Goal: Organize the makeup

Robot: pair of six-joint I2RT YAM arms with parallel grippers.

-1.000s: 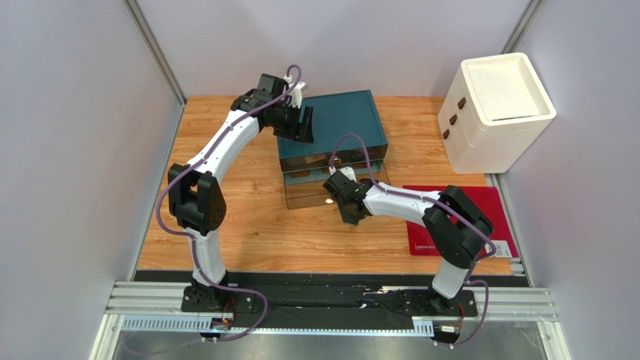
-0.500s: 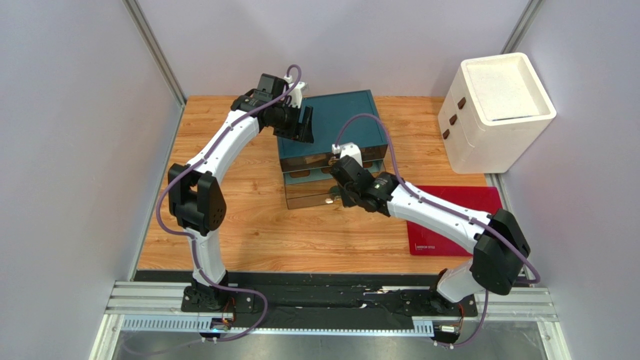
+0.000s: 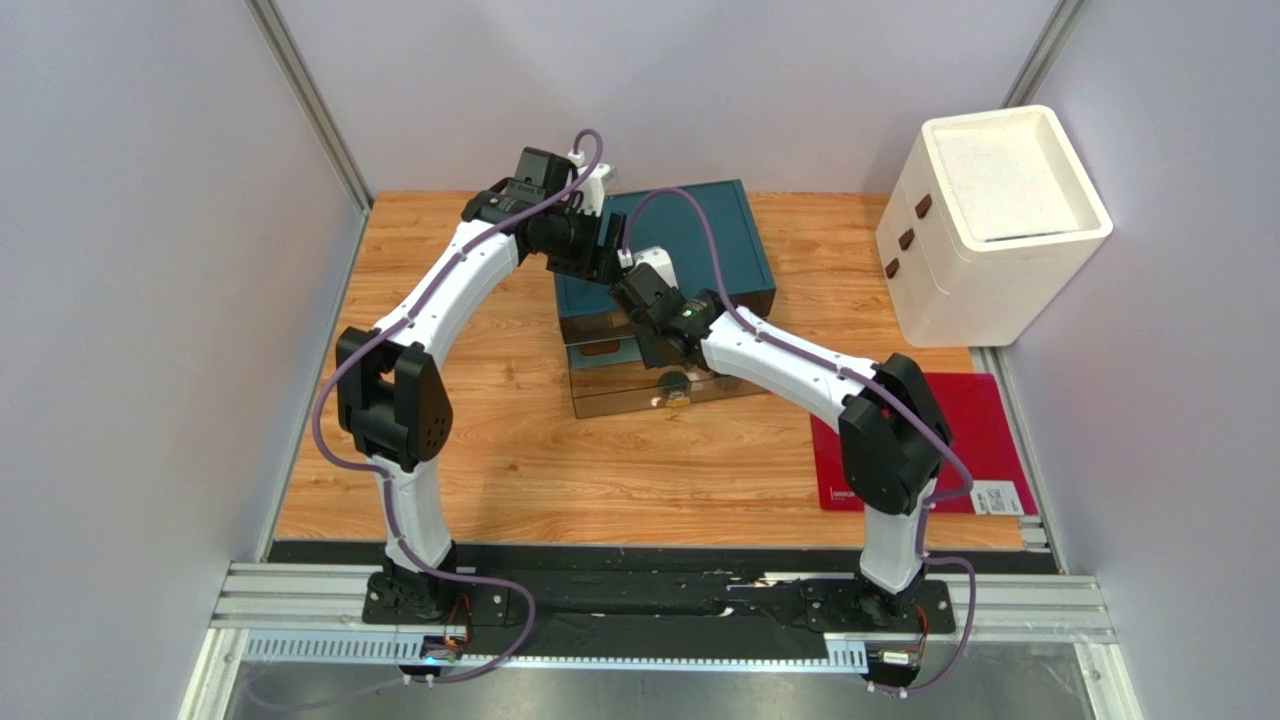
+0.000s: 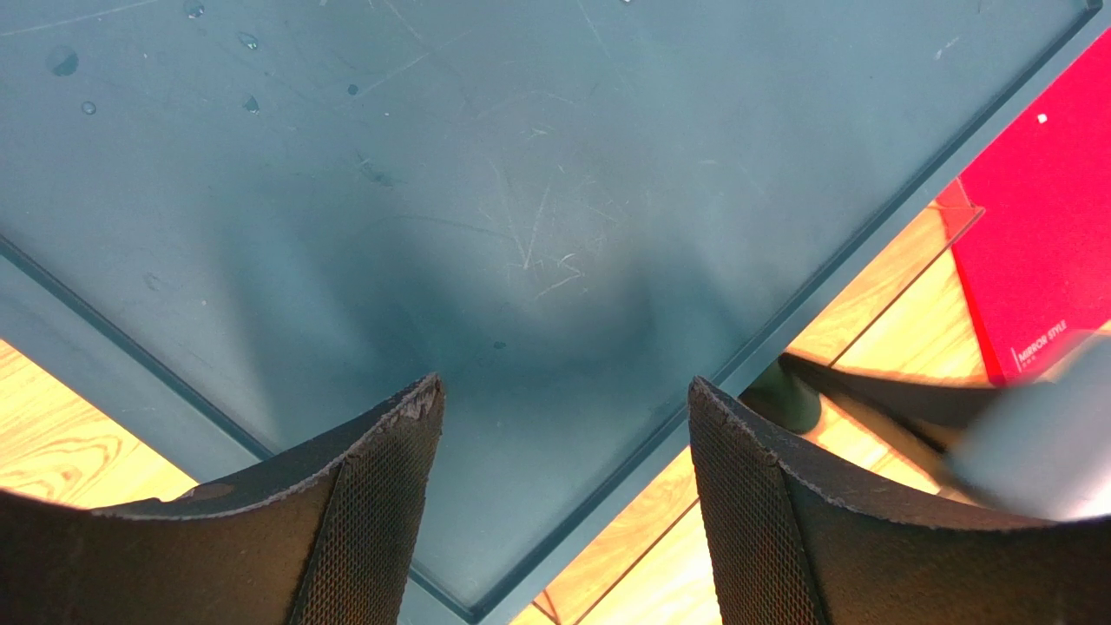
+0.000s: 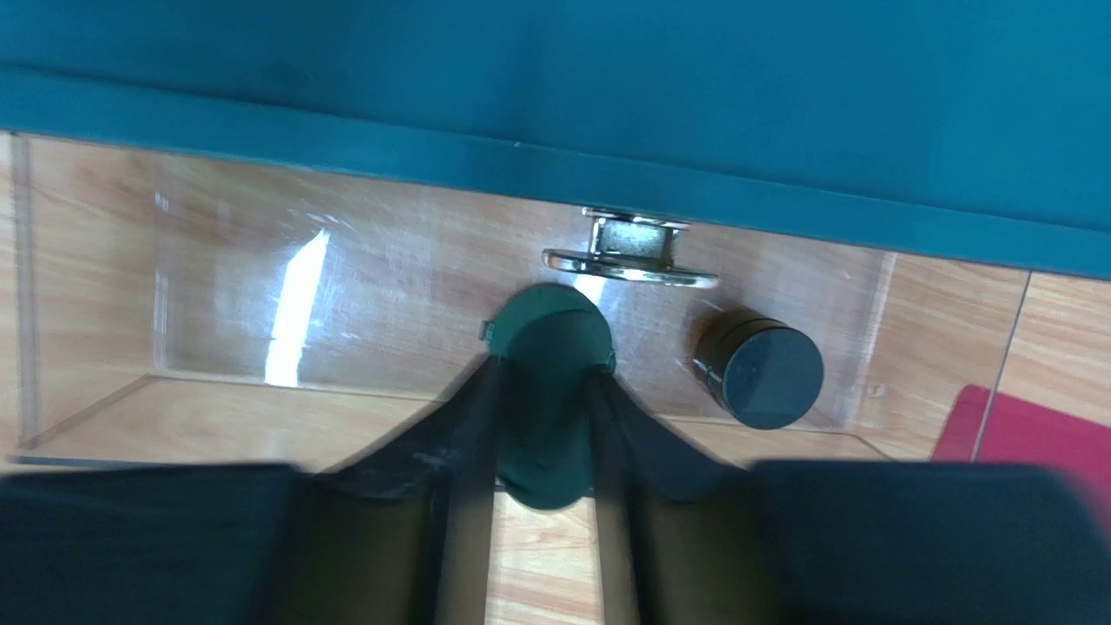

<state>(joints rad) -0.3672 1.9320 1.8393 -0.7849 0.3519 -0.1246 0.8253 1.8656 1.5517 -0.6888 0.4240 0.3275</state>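
My right gripper (image 5: pixel 545 371) is opening at a small round dark green disc (image 5: pixel 548 341), over the pulled-out clear drawer (image 5: pixel 196 326) of the teal box (image 5: pixel 548 78). A small black jar (image 5: pixel 759 375) lies in that drawer to the right of the disc, and it also shows in the top view (image 3: pixel 676 393). In the top view my right gripper (image 3: pixel 649 305) is at the box's front edge. My left gripper (image 4: pixel 563 404) is open and empty, just above the teal box's top (image 4: pixel 457 169), near its left edge (image 3: pixel 601 248). The cream bottle and tubes are out of view.
A red flat mat (image 3: pixel 984 428) lies on the wooden table at the right, partly under my right arm. A white drawer cabinet (image 3: pixel 999 210) stands at the back right. The clear drawers (image 3: pixel 601 393) jut out in front of the teal box.
My right gripper has swung from in front of the drawers back and to the left, up to the teal box's front edge. My left arm has not moved.
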